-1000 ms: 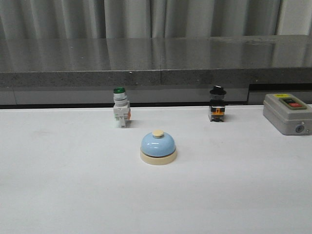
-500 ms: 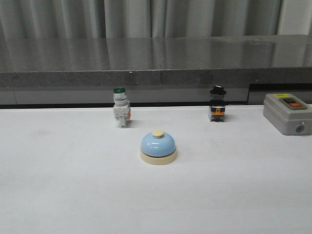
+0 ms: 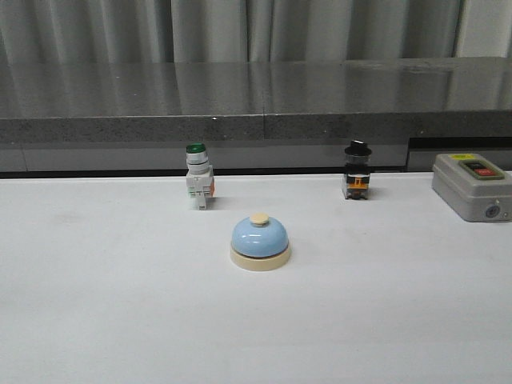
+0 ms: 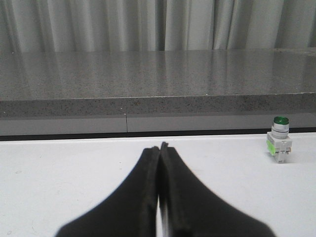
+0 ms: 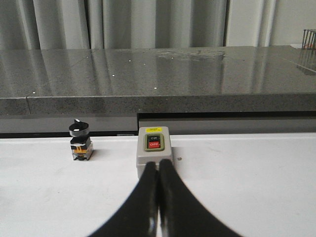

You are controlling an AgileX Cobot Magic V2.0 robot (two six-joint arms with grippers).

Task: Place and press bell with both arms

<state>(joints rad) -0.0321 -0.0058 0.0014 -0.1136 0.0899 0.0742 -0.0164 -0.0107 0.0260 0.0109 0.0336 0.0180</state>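
Nothing has shifted since a second ago: bell, switches and box sit exactly where they were, and neither arm has entered the front view.

Counting up: one bell (image 3: 260, 241), two small push-button switches, one grey box, all on the white desk (image 3: 104, 320).

Nearest the camera there's a wide stretch of bare desk, open on both sides. Then comes the bell, light-blue dome on a cream base with its cream button on top, sitting upright near the middle of the desk, nothing touching it and free room all round.

Further back, the green-capped switch (image 3: 198, 177) stands behind and to the left of the bell, the black-capped switch (image 3: 357, 171) behind and to the right, the two well apart and both close to the desk's far edge. The grey control box (image 3: 470, 186) sits at the far right, its side cut off by the frame edge. Behind everything runs a dark stone ledge (image 3: 256, 104), with grey curtains beyond.

On the wrist cameras, the left claw (image 4: 160, 148) has its fingers pressed together, holding nothing, hovering over the desk with the green-capped switch off to one side. The right claw (image 5: 159, 165) is likewise pressed together and empty, its tips just in front of the grey control box, the black-capped switch nearby.
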